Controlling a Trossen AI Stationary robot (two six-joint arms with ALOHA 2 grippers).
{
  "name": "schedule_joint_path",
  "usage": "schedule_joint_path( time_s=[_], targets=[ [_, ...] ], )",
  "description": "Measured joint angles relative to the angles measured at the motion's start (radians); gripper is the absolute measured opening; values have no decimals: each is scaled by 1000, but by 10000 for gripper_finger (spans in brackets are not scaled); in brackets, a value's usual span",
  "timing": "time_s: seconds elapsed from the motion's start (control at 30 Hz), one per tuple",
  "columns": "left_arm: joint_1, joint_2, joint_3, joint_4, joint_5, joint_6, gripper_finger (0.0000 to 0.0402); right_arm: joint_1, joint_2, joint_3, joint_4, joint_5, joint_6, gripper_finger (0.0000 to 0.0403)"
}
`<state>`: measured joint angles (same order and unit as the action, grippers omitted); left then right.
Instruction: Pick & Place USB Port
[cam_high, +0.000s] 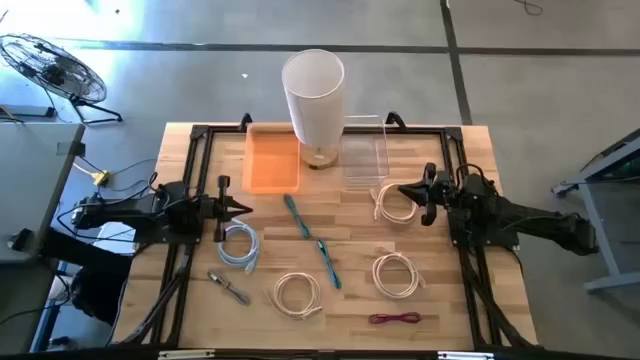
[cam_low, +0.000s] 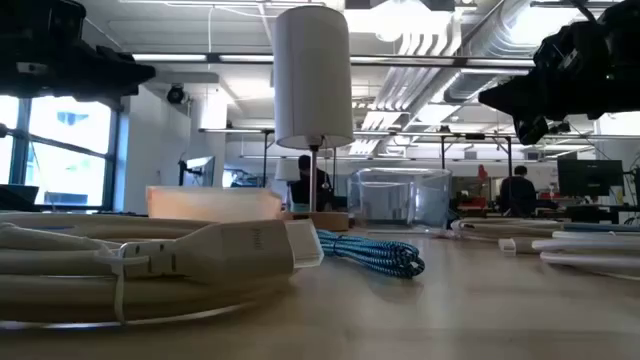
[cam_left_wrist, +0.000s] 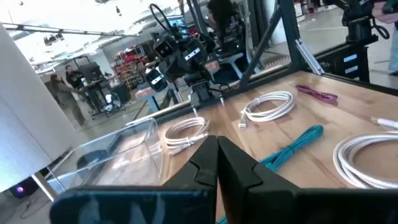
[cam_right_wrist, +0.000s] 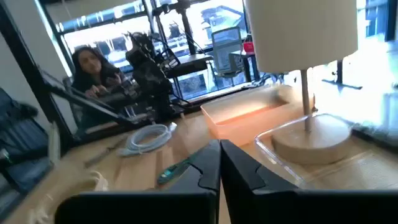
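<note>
while the left pincer (cam_high: 243, 208) hangs over the left side of the counter (cam_high: 450, 300) with its fingers pressed together on nothing, a coiled pale blue cable (cam_high: 240, 246) lies just beside its tip. nearer the front edge sits a small grey cable (cam_high: 229, 287), possibly a short usb lead, though its plug is hard to make out. behind these, an orange tray (cam_high: 271, 161) rests at the back, next to a white lamp (cam_high: 313, 95) and a clear bin (cam_high: 365, 152). at the middle, a teal braided cable (cam_high: 312, 241) runs diagonally, with a white coil (cam_high: 297, 294) just in front of it. farther right lie another white coil (cam_high: 397, 274) and a dark red cable (cam_high: 394, 319). a third white coil (cam_high: 395, 203) sits just beside the right pincer (cam_high: 404, 189), whose fingers are also closed and hold nothing.
</note>
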<state>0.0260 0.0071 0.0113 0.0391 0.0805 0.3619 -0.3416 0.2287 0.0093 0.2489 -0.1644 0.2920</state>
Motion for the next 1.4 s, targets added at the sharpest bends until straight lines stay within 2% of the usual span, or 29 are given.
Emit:
schedule_joint_path(
  time_s=[0.33, 0.5, 0.6, 0.73, 0.93, 1.07, 1.2, 1.4],
  targets=[
    [0, 0, 6, -17, 4, -27, 1, 0, 0, 1, 7, -7, 34, 2],
    [0, 1, 89, -13, 8, -34, 1, 0, 0, 70, -11, -8, 22, 1],
    [0, -1, 171, -15, 5, -22, 1, 0, 3, 168, -125, 13, -64, 2],
    [0, 24, 302, -133, -65, 47, 1, 0, 47, 361, -375, 80, -162, 2],
    [0, 134, 528, -396, -196, 80, 1, 0, 221, 688, -795, 138, -152, 3],
    [0, 222, 659, -523, -207, 80, 1, 0, 368, 870, -995, 181, -98, 8],
    [0, 301, 735, -579, -206, 86, 1, 0, 499, 1009, -1077, 157, -90, 37],
    [0, 366, 763, -598, -186, 106, 1, 18, 650, 1122, -1154, 63, -91, 115]
  ],
)
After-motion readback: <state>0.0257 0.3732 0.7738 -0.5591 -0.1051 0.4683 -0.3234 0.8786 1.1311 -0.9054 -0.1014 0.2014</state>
